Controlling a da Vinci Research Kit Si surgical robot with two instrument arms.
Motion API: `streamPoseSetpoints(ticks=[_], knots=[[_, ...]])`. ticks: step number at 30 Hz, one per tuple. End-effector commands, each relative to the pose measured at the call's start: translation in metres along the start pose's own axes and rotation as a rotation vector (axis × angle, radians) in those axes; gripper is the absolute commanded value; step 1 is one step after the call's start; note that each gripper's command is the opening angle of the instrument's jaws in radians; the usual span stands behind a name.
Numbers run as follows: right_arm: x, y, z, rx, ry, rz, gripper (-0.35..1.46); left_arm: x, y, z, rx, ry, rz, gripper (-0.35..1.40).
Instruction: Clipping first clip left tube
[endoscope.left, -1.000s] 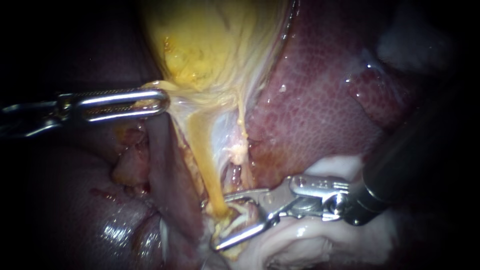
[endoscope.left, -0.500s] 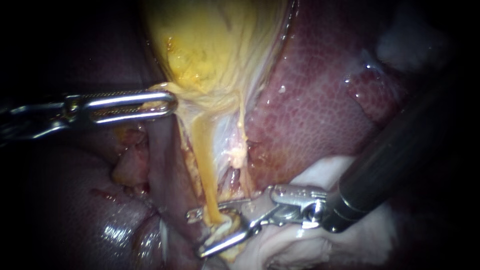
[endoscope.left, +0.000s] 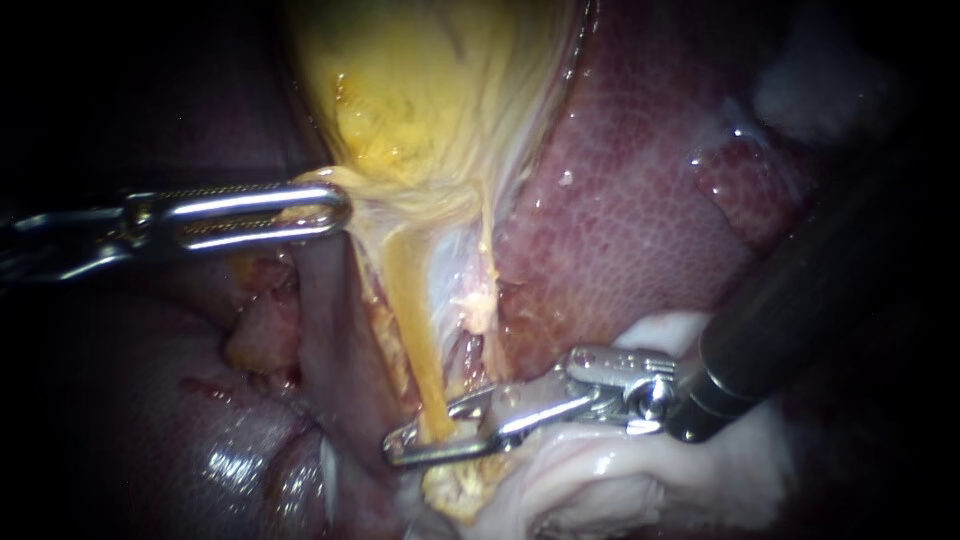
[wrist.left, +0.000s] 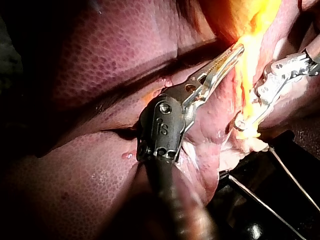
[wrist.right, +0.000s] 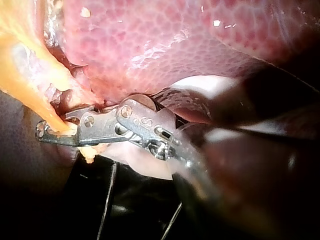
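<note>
The yellow gallbladder (endoscope.left: 430, 90) hangs at the top and narrows into two strands. The thick yellow left tube (endoscope.left: 410, 300) runs down beside a thin pale right tube (endoscope.left: 487, 255). My left instrument (endoscope.left: 330, 208) comes in level, its slotted jaws shut on the gallbladder's neck; the left wrist view shows the same grip (wrist.left: 227, 57). My right instrument (endoscope.left: 415, 440) reaches across low down, its jaws closed on the left tube's lower end from both sides. In the right wrist view these jaws (wrist.right: 50, 132) pinch the yellow tube (wrist.right: 35, 95). What lies inside the jaws is only partly hidden.
Dark red liver (endoscope.left: 640, 220) fills the right side behind the tubes. Pale white tissue (endoscope.left: 620, 480) lies under my right instrument's shaft. Darker liver lobes (endoscope.left: 200, 420) sit below my left instrument. Thin wires (wrist.left: 290, 180) cross the dark ground beneath the tissue.
My right instrument's jaws stood wide open around the left tube's lower end and have now closed on it. My left instrument has shifted slightly right with the gallbladder neck.
</note>
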Motion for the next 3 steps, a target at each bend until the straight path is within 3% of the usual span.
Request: streamPoseSetpoints(ticks=[1,3], knots=[[0.0001,0.0000,-0.0001,0.000,0.000,0.000,-0.35,0.0000,0.0000,0.0000,0.001,0.000,0.000,-0.35],[0.0001,0.0000,-0.0001,0.000,0.000,0.000,-0.35,0.0000,-0.0001,0.0001,0.004,0.000,0.000,-0.35]])
